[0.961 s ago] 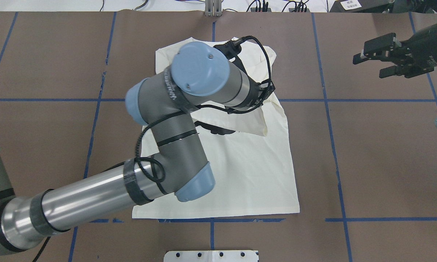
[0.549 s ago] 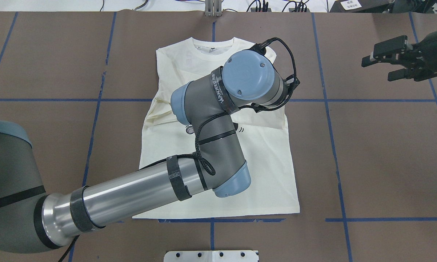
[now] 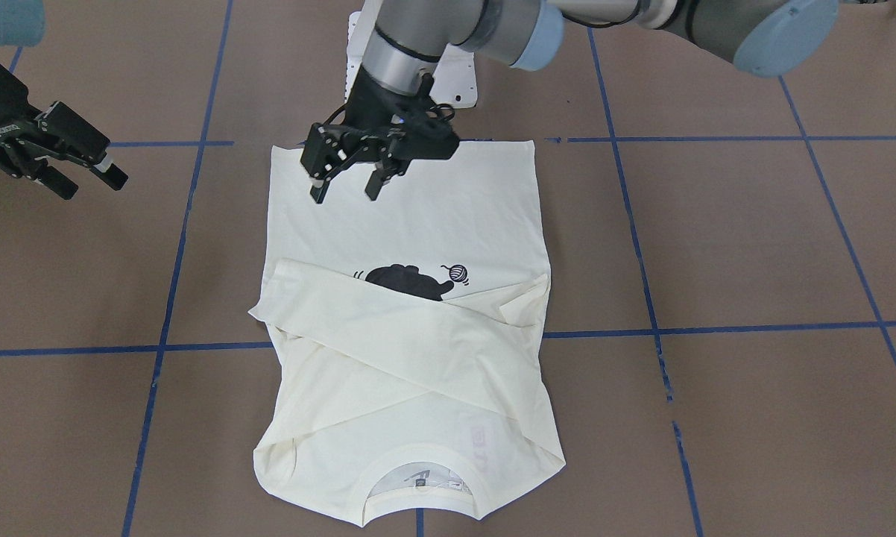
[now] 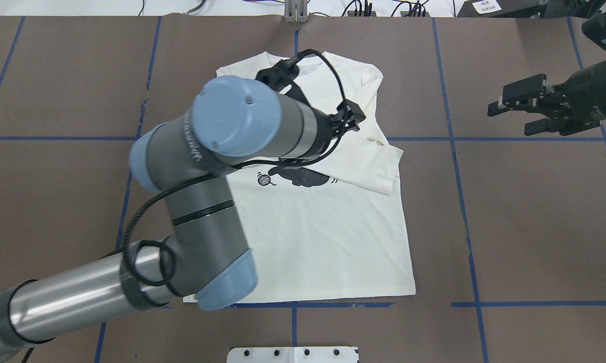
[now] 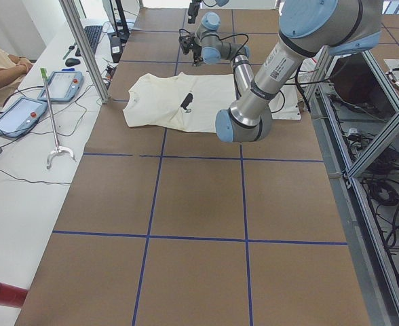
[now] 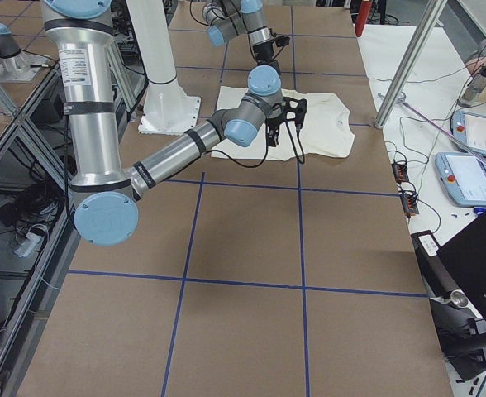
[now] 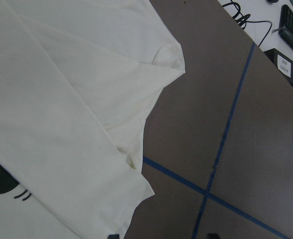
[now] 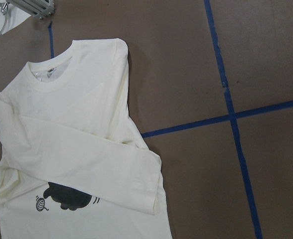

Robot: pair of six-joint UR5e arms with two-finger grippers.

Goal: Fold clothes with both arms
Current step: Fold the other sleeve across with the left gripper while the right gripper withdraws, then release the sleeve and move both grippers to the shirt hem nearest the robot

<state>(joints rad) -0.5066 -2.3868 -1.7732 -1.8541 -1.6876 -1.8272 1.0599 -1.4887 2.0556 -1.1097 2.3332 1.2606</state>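
Note:
The cream-white T-shirt (image 4: 328, 242) lies flat, print up, collar at the far edge. Both long sleeves are folded across the chest (image 3: 388, 335), above the black cat and yarn ball (image 4: 293, 177). My left gripper (image 3: 345, 195) is open and empty, hovering above the shirt. In the overhead view the arm hides it. The left wrist view shows the sleeve cuff (image 7: 131, 199) and the shirt's right edge below. My right gripper (image 4: 509, 113) is open and empty, off to the right of the shirt over bare table; it also shows in the front-facing view (image 3: 90, 186).
The table (image 4: 535, 227) is covered in brown paper with blue tape lines. The white pedestal base plate (image 4: 293, 354) sits at the near edge. Teach pendants (image 5: 23, 112) and cables lie on a white side table beyond the far edge.
My left arm swung right across the shirt, then back left and higher. The sleeve that hung lifted now lies flat across the chest, cuff near the right edge. The right gripper shifted slightly.

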